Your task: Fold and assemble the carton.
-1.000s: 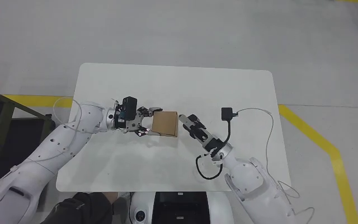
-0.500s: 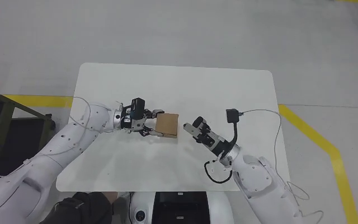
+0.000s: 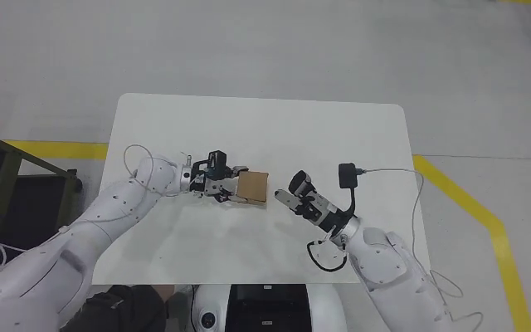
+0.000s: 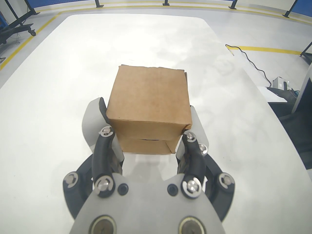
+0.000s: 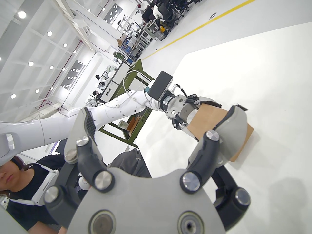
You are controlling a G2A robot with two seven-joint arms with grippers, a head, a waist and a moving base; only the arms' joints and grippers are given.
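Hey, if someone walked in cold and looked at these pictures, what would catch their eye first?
A brown carton sits mid-way across the white table, held by the left gripper with its fingers pressed against two opposite sides. On the carton's far side the right gripper hangs open, just apart from it.

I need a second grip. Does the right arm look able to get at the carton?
Probably yes: the open right gripper faces the carton across bare table, and the left gripper holds only the opposite end.
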